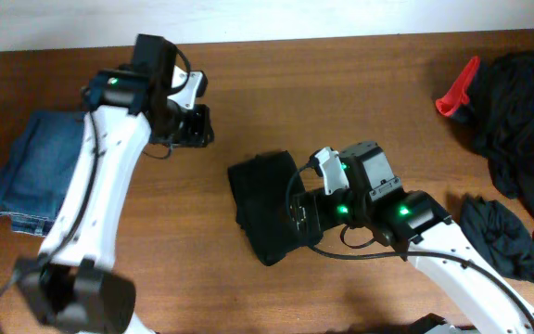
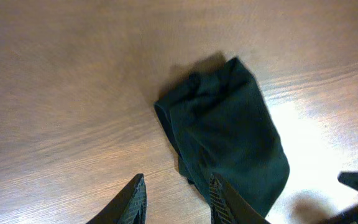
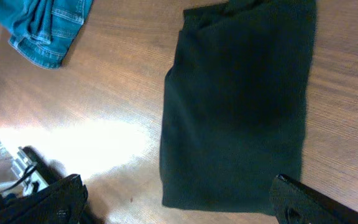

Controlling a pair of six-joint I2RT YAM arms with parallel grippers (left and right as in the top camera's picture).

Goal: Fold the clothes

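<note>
Right gripper (image 3: 178, 186), at the lower edge of its wrist view: we see the jaws spread wide and holding nothing, above the folded black garment (image 3: 238, 106) at frame centre. Left gripper (image 2: 178, 186): jaws partly parted, empty, near that garment. Overhead, unfolded black clothes (image 1: 522, 121) lie upper right and jeans (image 1: 40, 172) far left.
</note>
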